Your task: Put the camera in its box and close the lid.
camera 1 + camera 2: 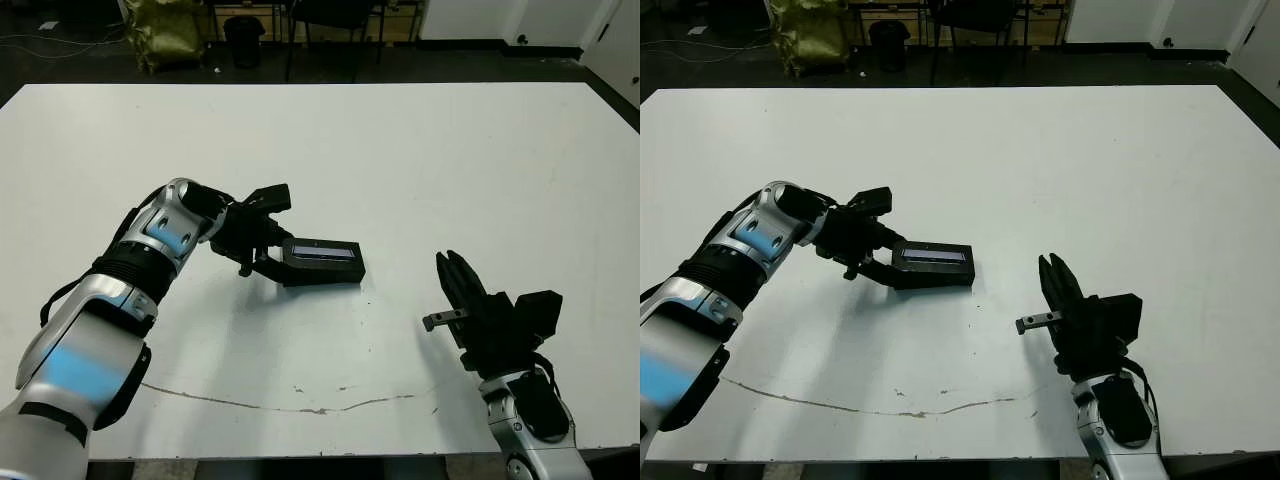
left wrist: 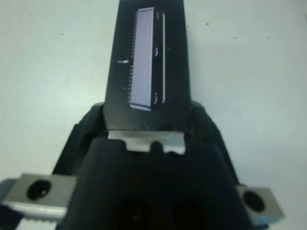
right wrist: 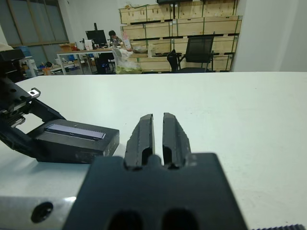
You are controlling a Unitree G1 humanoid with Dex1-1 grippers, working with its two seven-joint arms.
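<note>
The lid (image 1: 322,251), black with a silvery-grey stripe, lies flat on top of the box (image 1: 320,272) left of the table's middle. The camera is hidden. My left gripper (image 1: 275,230) is at the box's left end, open, one finger (image 1: 270,196) raised on the far side and the other (image 1: 264,266) low against the near side. In the left wrist view the lid (image 2: 146,62) runs straight out from the gripper body. My right gripper (image 1: 447,262) hovers to the right of the box, shut and holding nothing; its view shows the two fingers (image 3: 143,134) close together, the box (image 3: 72,146) beyond.
A thin crack-like mark (image 1: 300,408) runs along the white table (image 1: 430,150) near its front edge. Beyond the far edge stand a chair (image 1: 330,20), a bin (image 1: 243,40) and a yellow-green bag (image 1: 165,35). A person (image 3: 114,36) sits far off at a desk.
</note>
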